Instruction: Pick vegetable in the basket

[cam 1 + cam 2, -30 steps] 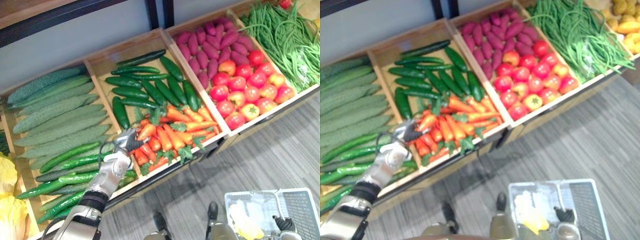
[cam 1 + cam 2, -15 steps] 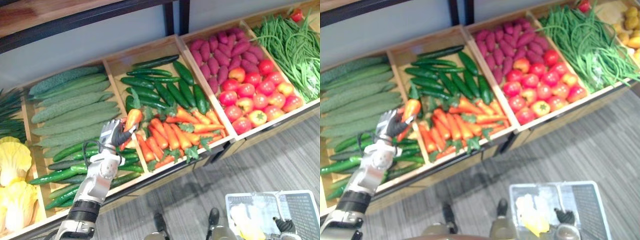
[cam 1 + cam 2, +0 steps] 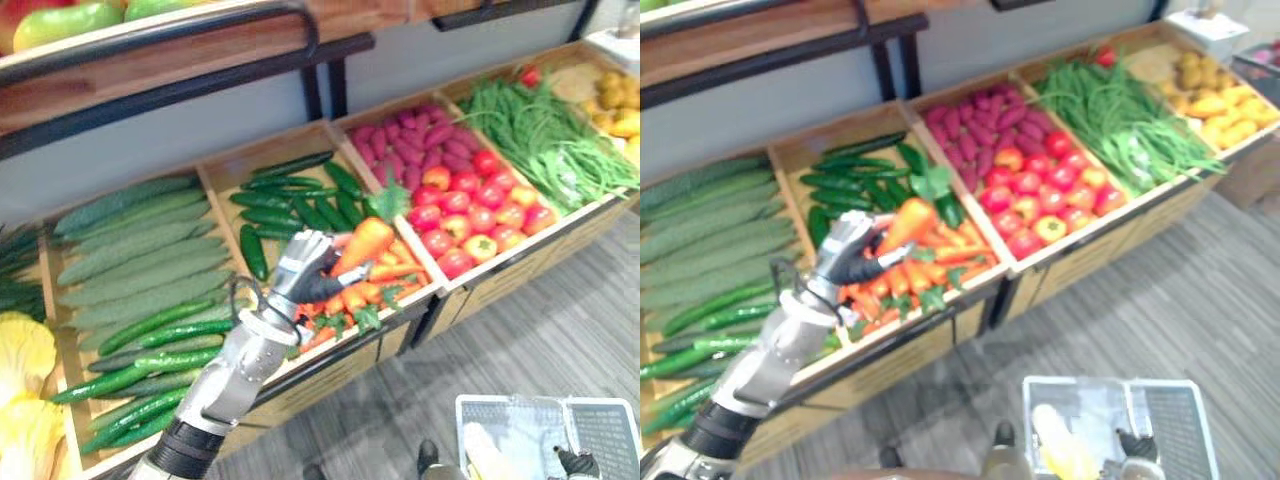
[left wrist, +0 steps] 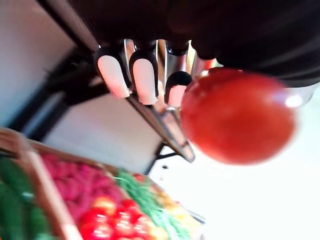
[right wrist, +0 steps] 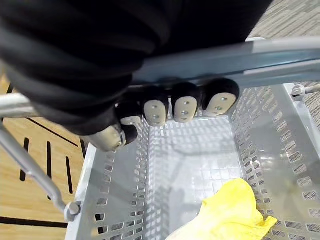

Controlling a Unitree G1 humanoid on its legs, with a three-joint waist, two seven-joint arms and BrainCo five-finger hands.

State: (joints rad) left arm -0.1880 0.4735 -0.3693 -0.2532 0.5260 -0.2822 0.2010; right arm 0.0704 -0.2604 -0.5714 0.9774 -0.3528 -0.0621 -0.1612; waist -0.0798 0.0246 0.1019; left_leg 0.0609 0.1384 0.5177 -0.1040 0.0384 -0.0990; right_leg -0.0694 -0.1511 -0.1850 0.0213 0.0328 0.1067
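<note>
Aloft, left hand [image 3: 293, 277] fingers [image 3: 306, 246] clasp a smooth tapered carrot [image 3: 366, 242]; right hand [image 5: 183, 103] fingers [image 5: 220, 100] hook basket handle [image 5: 265, 55].

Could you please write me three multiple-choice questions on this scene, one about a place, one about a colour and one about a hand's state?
1. Where is the lifted carrot?
A. among the tomatoes
B. in the left hand, held above the carrot pile
C. on the floor

2. What colour is the item lying in the basket?
A. purple
B. red
C. yellow

3. How is the right hand?
A. open and flat
B. curled round the basket's handle
C. pinching a cucumber

Answers: 1 B, the fingers wrap the carrot clear of the pile; 2 C, a yellow lump lies inside the basket; 3 B, the fingers hook over the grey bar.
</note>
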